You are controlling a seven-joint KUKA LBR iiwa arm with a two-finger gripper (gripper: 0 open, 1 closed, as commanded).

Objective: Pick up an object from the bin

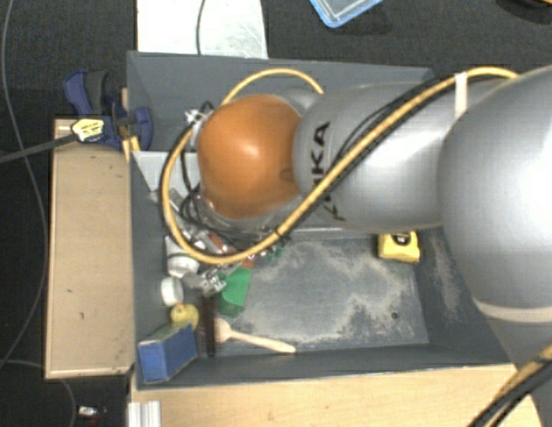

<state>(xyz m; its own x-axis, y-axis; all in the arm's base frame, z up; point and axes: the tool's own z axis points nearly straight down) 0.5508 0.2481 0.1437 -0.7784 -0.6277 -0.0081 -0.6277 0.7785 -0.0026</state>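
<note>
Crowding at the bin's (347,301) seven o'clock was the risk: the pincer (214,254), state impossible to tell, sat above a green block (234,292) and could snag neighbours.

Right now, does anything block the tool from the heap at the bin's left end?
Nothing visible does. The orange wrist cover hangs right above the heap; the green piece lies nearest, uncovered, beside a wooden stick.
</note>
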